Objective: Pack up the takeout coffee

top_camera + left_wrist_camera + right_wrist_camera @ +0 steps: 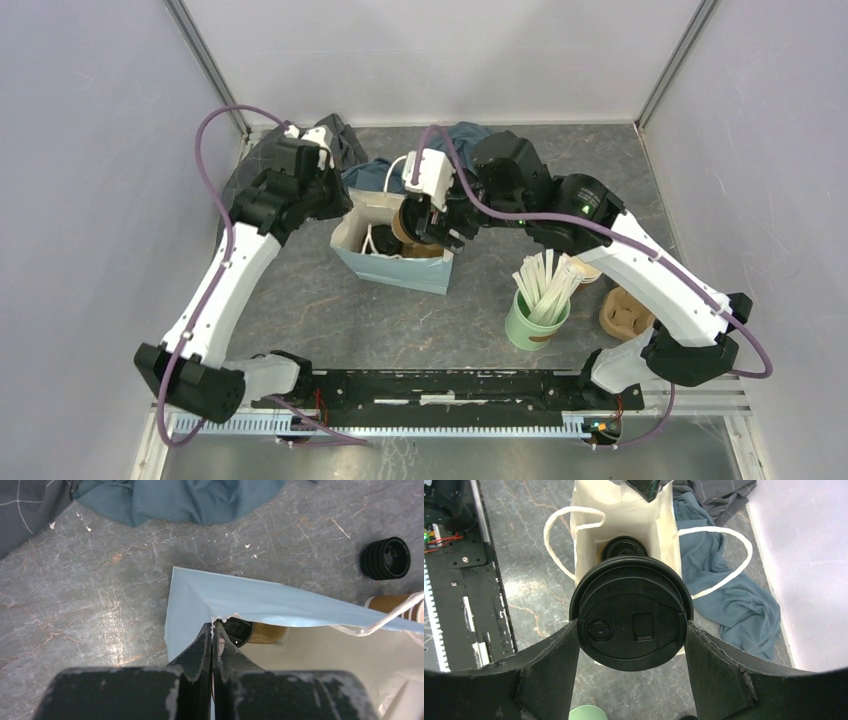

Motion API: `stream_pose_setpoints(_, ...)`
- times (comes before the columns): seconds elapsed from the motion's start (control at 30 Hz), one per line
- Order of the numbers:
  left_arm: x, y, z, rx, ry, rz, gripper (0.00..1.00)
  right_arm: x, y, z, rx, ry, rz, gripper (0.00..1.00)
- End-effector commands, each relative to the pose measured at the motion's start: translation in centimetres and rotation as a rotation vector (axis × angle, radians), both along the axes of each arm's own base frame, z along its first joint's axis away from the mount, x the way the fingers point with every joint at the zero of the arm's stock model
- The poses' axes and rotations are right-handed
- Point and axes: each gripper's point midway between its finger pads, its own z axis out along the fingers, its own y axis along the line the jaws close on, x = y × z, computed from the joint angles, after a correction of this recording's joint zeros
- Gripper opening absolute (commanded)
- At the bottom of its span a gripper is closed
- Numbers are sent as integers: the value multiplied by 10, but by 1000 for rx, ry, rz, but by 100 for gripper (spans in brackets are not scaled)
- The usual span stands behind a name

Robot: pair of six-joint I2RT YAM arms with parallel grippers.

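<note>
One takeout coffee (pixel 631 620), a brown cup seen from above as a round black sip lid, hangs over the open paper bag (pixel 400 270) with my right gripper (pixel 631 630) shut on its sides. A second takeout coffee (pixel 624 547) sits at the bottom of the bag; in the left wrist view this takeout coffee (pixel 250 631) shows just behind the rim. My left gripper (pixel 212 627) is shut on the bag's pale blue rim (pixel 240 597) at its left corner. From above, the left gripper (pixel 340 205) is at the bag's far left and the right gripper (pixel 430 228) over its mouth.
A green cup of wooden stirrers (pixel 538 315) stands right of the bag, with a stack of lidless cups (pixel 628 310) lying beyond it. Blue cloth (pixel 460 135) and dark cloth (pixel 335 140) lie behind the bag. A stack of black lids (pixel 386 558) rests on the table.
</note>
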Motion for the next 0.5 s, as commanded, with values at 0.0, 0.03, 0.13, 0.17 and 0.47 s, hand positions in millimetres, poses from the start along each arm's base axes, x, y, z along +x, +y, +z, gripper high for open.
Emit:
stream_pose_setpoints(0.0,7,-1,42,-37,-265,-31,2,-10,8,10,-3,-37,-11,0)
stream_pose_setpoints(0.03,6,-1,44,-48,-295,-31,2,-13,12,8,-9,-36,-11,0)
stream_pose_setpoints(0.13,2,1,50,-78,-371,-24,2,-17,18,0,-39,-35,-29,0)
stream_pose_setpoints(0.17,0,1,52,-86,-394,-22,2,-20,20,-2,-50,-39,-25,0)
stream_pose_setpoints(0.47,-20,8,33,-137,-405,17,2,-46,43,-26,-164,-84,-21,0)
